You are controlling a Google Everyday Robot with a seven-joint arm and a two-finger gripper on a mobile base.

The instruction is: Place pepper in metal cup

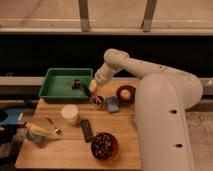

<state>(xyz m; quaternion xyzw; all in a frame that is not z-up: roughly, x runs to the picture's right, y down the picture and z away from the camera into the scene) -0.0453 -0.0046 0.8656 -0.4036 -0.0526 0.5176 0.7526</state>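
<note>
Just under tool: pepper, metal cup.

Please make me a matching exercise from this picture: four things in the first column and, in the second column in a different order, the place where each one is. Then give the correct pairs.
Things:
1. gripper
2. white cup
3. green tray
4. dark red bowl

Places:
A. at the table's back left corner
B. near the table's front edge
C. just above the metal cup, with the pepper at it
D. left of the middle of the table, beside the fork

Pairs: 1-C, 2-D, 3-A, 4-B
</note>
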